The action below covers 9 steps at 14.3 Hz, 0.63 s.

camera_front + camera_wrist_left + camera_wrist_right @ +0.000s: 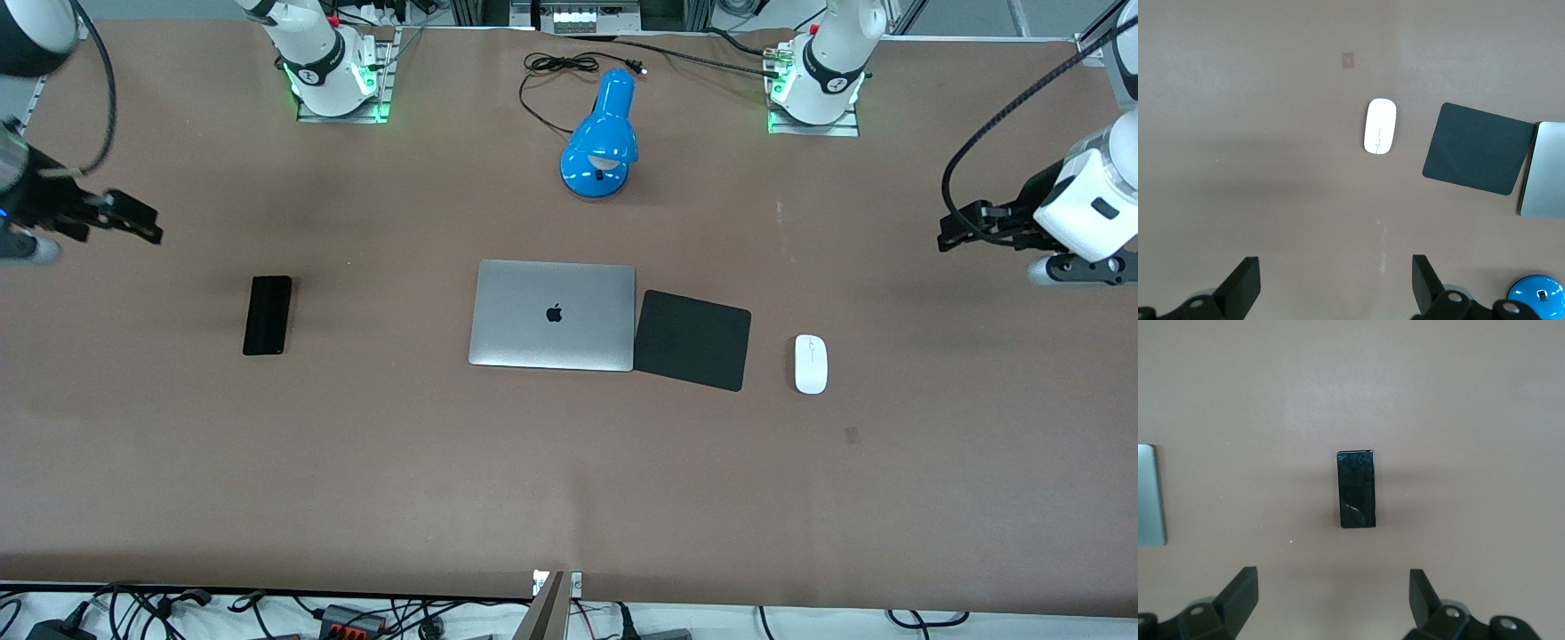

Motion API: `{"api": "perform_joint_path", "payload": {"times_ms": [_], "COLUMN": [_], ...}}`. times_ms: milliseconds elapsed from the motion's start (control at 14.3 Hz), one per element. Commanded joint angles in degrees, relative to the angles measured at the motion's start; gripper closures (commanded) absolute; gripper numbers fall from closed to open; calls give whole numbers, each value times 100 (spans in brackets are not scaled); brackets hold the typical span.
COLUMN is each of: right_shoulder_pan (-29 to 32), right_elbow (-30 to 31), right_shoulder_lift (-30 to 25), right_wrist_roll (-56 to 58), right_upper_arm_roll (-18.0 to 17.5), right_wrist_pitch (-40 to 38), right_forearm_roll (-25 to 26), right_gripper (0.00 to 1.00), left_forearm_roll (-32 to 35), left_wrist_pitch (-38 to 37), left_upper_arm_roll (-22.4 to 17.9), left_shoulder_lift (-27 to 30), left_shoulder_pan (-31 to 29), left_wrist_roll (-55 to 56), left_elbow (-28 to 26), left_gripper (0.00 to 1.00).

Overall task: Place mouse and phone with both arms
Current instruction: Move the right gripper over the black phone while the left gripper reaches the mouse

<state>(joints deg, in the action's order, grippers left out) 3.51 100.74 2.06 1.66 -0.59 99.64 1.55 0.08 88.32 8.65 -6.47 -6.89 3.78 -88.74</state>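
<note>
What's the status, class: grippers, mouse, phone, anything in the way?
Left gripper open, up over bare table, mouse untouched beside the mouse pad. Right gripper open, phone flat, untouched. Nothing blocking either.

Glossy phone (1357, 489), matt table (356, 462).
</note>
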Motion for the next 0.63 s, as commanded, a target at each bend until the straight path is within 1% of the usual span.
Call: {"api": "perform_joint_path", "payload": {"times_ms": [0, 140, 210, 280, 350, 561], "right_shoulder_pan": [97, 106, 115, 124, 176, 273], "right_elbow": [523, 998, 1200, 1359, 1421, 1422], "right_shoulder_lift": [233, 330, 409, 549, 759, 1340], "right_wrist_roll": [62, 62, 80, 80, 80, 124], "right_upper_arm_roll": [-29, -29, -20, -11, -20, -20], "right_wrist_pitch": [685, 1291, 1625, 1959, 2241, 2682], "right_forearm_roll": [100, 109, 118, 144, 170, 188], "right_gripper": [0, 0, 0, 0, 0, 0], "left_forearm_roll": [-87, -43, -43, -34, -25, -16], "left_wrist_pitch": [-52, -61, -35, 18, 297, 1500], "left_upper_arm_roll": [-13, -4, -12, -13, -13, 40], "left_shoulder_lift": [-555, -863, -917, -1092, -1311, -1970], "left_shoulder_pan": [-32, -32, -40, -67, -93, 20], "left_wrist_roll": [-298, -474, -475, -475, -484, -484], "left_elbow": [567, 647, 638, 630, 604, 323], "left_gripper": [0, 0, 0, 0, 0, 0]}}
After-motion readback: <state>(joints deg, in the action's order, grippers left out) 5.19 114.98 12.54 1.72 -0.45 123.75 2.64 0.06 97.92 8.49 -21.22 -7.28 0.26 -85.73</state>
